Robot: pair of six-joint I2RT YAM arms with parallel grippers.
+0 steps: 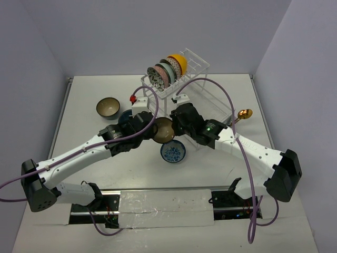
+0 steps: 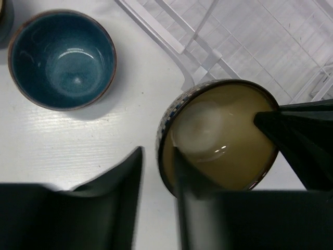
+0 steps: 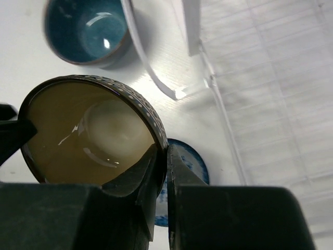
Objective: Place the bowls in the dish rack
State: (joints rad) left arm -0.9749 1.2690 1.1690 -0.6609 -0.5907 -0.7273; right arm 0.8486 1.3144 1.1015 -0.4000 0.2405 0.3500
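Top view: cream-lined bowl (image 1: 164, 130), tilted, between both arms just before the dish rack (image 1: 199, 62), whose upper shelf carries five bowls (image 1: 166, 73) on edge. Left wrist: left gripper (image 2: 157, 154) astride that bowl's rim, jaws slack, outer finger clear of it. Right wrist: right gripper (image 3: 162, 154) clenched on the same bowl's rim.

top ext: high, rear, looks down | L+R wrist: close, down; share tan bowl (image 2: 223, 135)
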